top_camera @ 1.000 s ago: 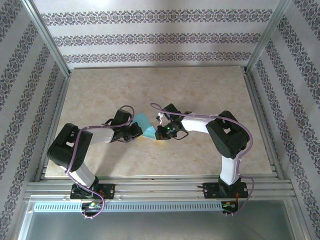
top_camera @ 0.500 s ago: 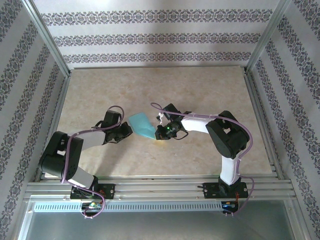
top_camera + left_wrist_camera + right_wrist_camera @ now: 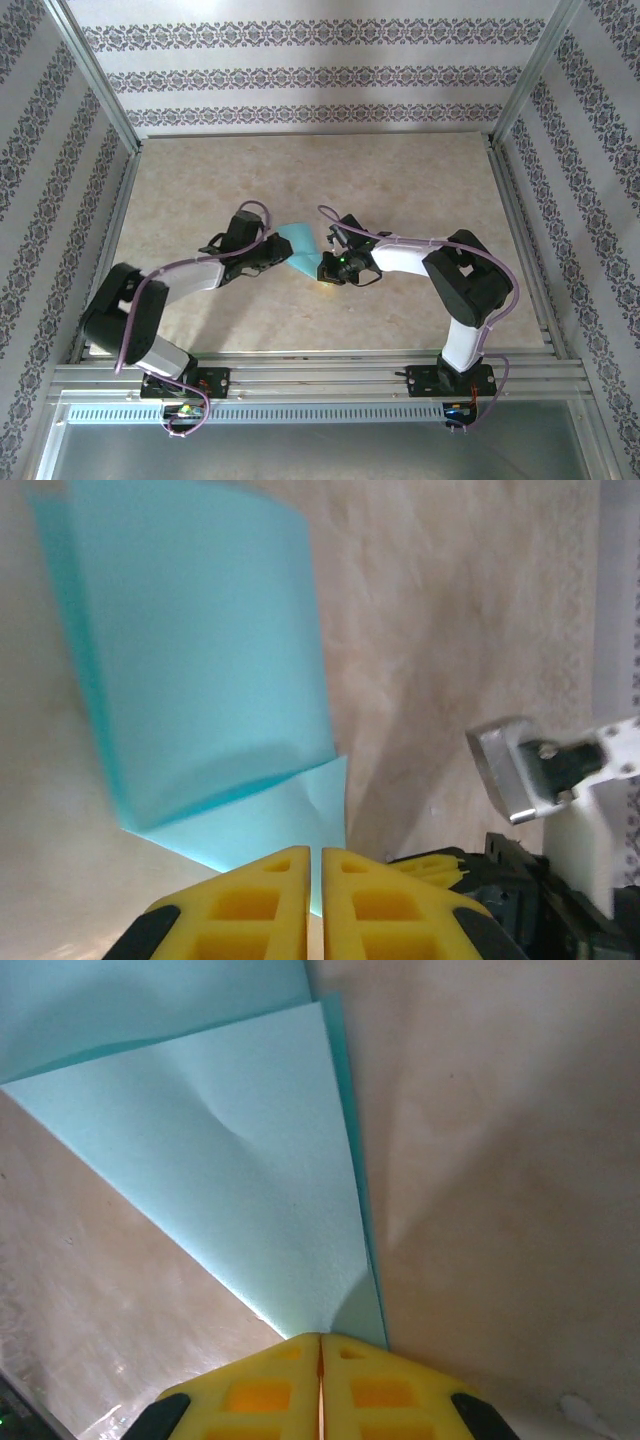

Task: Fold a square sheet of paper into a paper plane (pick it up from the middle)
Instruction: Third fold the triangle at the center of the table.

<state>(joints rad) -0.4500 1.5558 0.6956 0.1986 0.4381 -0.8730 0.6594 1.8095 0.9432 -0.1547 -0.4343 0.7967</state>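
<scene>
Two arms meet over the bench (image 3: 420,180) with the square sheet of paper (image 3: 298,243), already partly folded, between them; the left pincer (image 3: 315,852) is nearly closed, its yellow tips raised clear of the sheet, and the right pincer (image 3: 320,1336) is clamped on a narrow point of the same sheet. Seen from the right pincer, the paper fans out straight ahead and to the left, widening away from the tips, its long edge running forward along a crease; seen from the left pincer, a folded flap stands ahead and to the left, with the right pincer just off to its right. Both arms are equally near, only the right one touching the paper; the left one is free.
</scene>
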